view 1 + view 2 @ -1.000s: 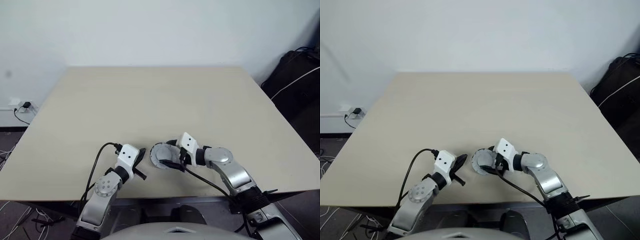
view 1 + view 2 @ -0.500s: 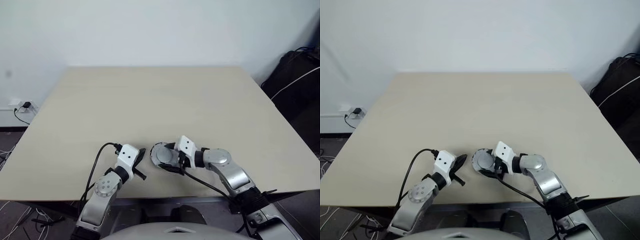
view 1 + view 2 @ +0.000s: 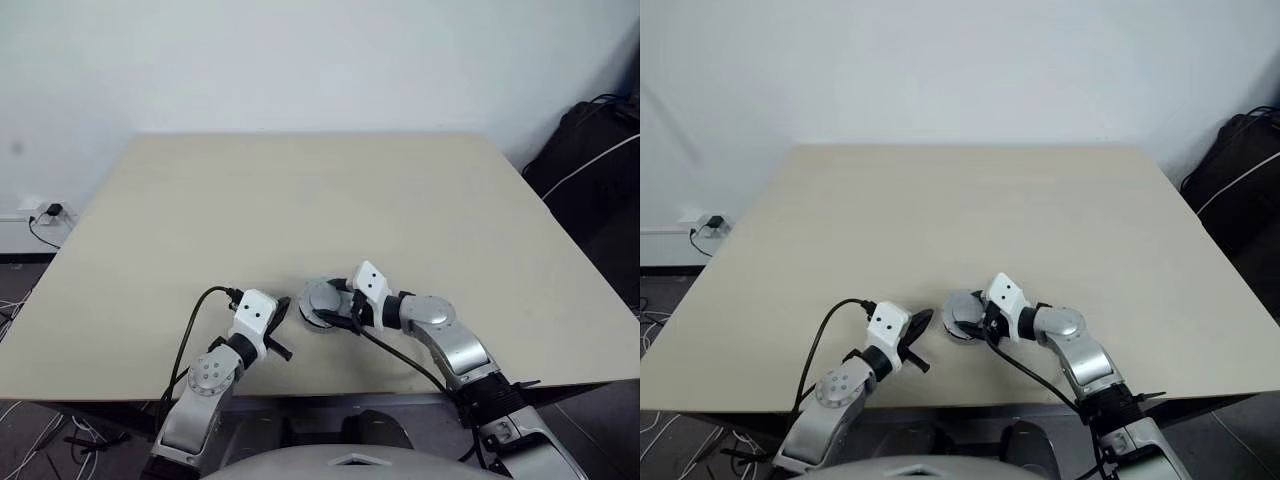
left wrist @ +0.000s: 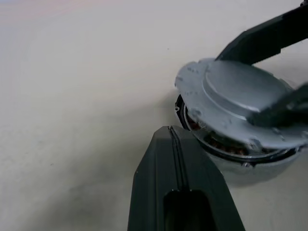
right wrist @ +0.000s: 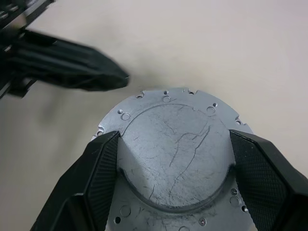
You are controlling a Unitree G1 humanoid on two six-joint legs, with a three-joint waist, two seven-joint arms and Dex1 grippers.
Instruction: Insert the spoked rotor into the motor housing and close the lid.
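The lid (image 5: 175, 149), a grey metal disc with a raised smooth dome, rests tilted on the motor housing (image 4: 226, 147), whose copper windings show under its rim. They sit near the table's front edge (image 3: 322, 300). My right gripper (image 5: 174, 139) is shut on the lid, with its fingers (image 5: 103, 168) pressed against both sides of the dome. My left gripper (image 4: 169, 132) is shut and empty. Its tip is close beside the housing on the left (image 3: 284, 308). The spoked rotor is hidden.
The beige table (image 3: 300, 200) stretches wide and bare behind the parts. A black cable (image 3: 195, 320) loops from my left wrist over the front edge. A black bag (image 3: 590, 170) stands off the table's right side.
My right gripper's fingers have closed in onto the lid's dome and its wrist has turned slightly. The left arm has not moved.
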